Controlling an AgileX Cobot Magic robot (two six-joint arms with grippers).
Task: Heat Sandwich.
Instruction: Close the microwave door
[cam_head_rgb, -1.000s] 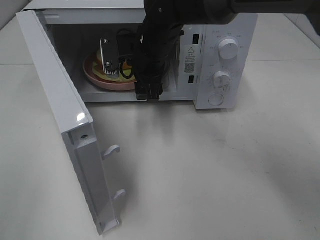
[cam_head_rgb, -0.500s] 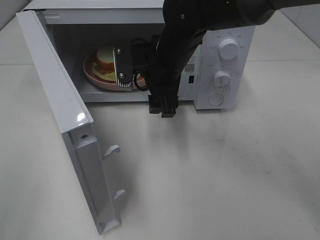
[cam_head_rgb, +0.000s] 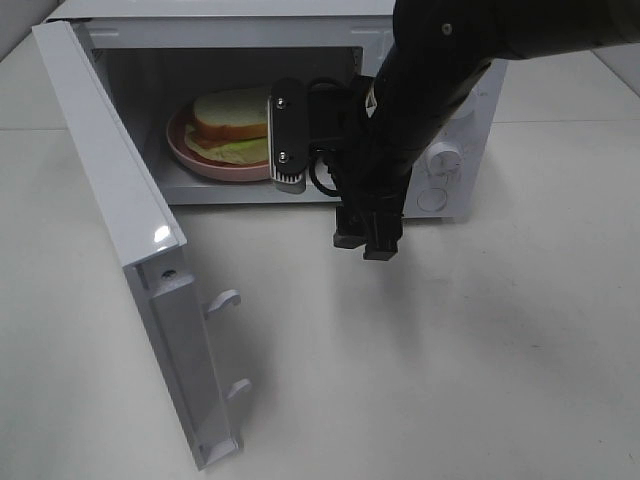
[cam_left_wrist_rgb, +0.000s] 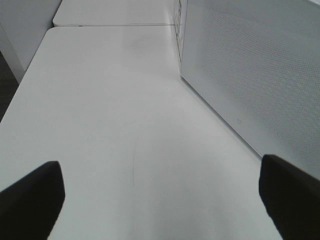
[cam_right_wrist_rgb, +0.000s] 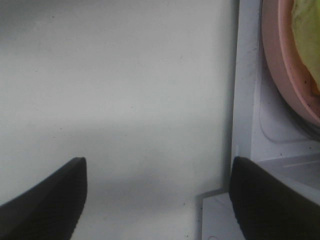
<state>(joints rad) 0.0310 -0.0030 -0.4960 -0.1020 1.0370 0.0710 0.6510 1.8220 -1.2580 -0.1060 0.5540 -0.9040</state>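
Right arm has backed out of the microwave (cam_head_rgb: 220, 32) over the last second. It was over the plate, and now it hangs in front of the opening. Right gripper (cam_right_wrist_rgb: 155, 200) has its jaws spread with nothing between them. We see most of the sandwich (cam_head_rgb: 232, 112), sitting on the pink plate (cam_head_rgb: 190, 150) inside the cavity. We judge loading done; the door (cam_head_rgb: 120, 220) is swung wide, so closing it and setting a dial likely come next. Left gripper (cam_left_wrist_rgb: 160, 200) is spread wide and empty, over the table (cam_left_wrist_rgb: 110, 100) beside the oven's open door.

The bread is white, soft-looking and square-cut, with frilly green lettuce under it. The plate is round, smooth and glossy. The door is glossy white with two hooked latches. The table is matte white.
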